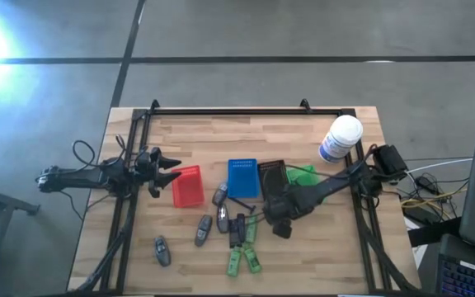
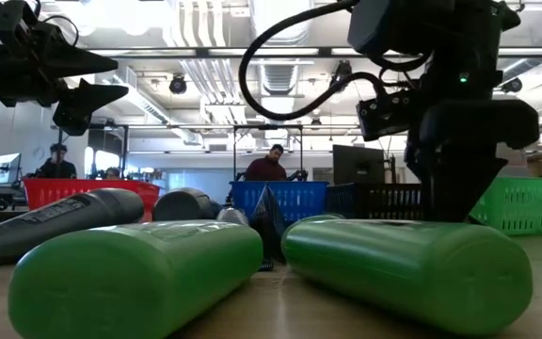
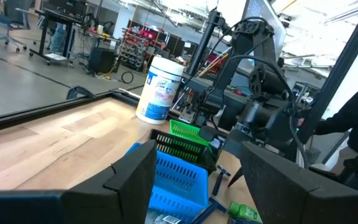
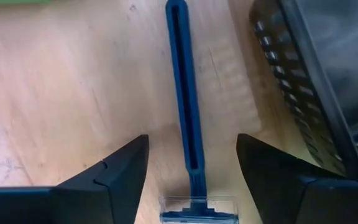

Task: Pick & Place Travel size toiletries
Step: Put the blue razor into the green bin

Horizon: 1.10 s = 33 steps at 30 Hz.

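Several small toiletries lie loose on the near middle of the table: grey rounded ones [image 1: 203, 229], slim black ones [image 1: 237, 229] and green bottles [image 1: 252, 260], which also show lying on their sides [image 2: 139, 273]. A blue razor [image 4: 185, 106] lies flat on the wood. My right gripper [image 1: 275, 210] is open and points down over it, one finger on either side of its handle [image 4: 192, 142], and touches nothing that I can see. My left gripper [image 1: 167, 169] hangs open above the table's left side, beside the red basket [image 1: 187, 186].
Red, blue [image 1: 242, 177], dark [image 1: 272, 173] and green [image 1: 301, 175] baskets stand in a row across the table's middle. The dark basket's wall [image 4: 303, 93] runs close beside my right gripper. A white canister with a blue label [image 1: 340, 139] stands far right. People show in the room beyond.
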{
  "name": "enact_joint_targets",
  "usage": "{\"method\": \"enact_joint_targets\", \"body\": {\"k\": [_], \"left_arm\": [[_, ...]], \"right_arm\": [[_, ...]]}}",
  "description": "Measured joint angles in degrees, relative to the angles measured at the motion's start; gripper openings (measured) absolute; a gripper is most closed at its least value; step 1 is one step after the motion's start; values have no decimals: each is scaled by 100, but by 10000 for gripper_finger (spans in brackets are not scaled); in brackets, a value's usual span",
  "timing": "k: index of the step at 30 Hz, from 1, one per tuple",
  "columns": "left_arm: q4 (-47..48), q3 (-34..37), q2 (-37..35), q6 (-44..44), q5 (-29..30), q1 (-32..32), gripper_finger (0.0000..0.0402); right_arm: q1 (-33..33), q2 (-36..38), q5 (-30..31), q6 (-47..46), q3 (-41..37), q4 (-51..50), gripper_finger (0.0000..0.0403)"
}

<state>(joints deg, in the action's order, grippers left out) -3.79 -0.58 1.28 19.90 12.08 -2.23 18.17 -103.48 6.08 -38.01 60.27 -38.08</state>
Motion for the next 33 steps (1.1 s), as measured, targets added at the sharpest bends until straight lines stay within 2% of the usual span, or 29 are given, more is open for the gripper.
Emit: {"method": "enact_joint_targets", "body": {"k": [6,21,28,31,33], "left_arm": [[0,2,0,0,0,1,236],[0,2,0,0,0,1,236],[0,1,0,2,0,1,236],[0,2,0,0,0,1,236],[0,2,-2,0,0,1,236]], "right_arm": [[34,-71,-63,52,33,15,190],[42,-245,-91,218,173,-11,23],[168,-62,-206,158,719,-849,21],[349,388,-312,-371,999,-1339,21],[425,784,-295,-1038,1073,-1506,21]]}}
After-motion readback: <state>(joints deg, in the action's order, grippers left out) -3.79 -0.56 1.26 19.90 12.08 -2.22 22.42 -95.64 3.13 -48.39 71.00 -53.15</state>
